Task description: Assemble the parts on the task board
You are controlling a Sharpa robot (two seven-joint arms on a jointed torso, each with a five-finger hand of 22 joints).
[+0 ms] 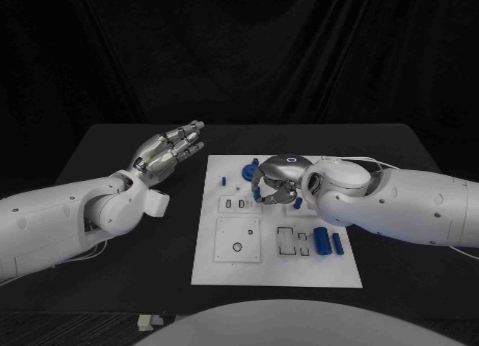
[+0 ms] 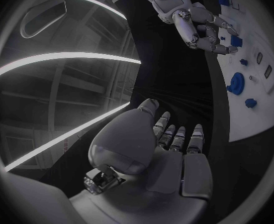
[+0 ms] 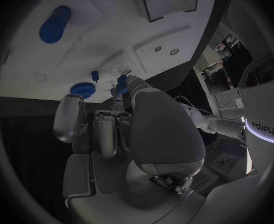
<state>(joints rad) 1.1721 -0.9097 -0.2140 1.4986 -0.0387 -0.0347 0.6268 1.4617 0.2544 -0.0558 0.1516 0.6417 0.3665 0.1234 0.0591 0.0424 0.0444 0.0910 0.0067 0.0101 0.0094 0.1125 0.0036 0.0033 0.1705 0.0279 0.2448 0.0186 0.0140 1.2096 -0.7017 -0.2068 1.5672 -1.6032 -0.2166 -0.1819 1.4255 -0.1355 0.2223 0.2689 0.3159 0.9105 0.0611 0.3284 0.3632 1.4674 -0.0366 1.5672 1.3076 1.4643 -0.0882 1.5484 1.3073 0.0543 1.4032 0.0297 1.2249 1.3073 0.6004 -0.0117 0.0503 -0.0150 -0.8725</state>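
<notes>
**My right hand curled over the board's far half, my left held flat off to the side**

The task board [image 1: 286,277] is a flat, matte white plate on the black table [image 1: 405,155]. My silver right hand [image 1: 274,182] hangs over its far half, fingers curled in; whether they pinch the small blue part [image 3: 121,83] at my fingertips, I cannot tell. My left hand [image 1: 168,151] stretches flat, holding nothing, beside the board's left edge. A round blue disc [image 3: 82,89] and a smooth blue cylinder [image 1: 321,240] lie on the plate, with dark rectangular cut-outs [image 1: 286,241] alongside. My body reads "sharpa" [image 3: 265,128].
</notes>
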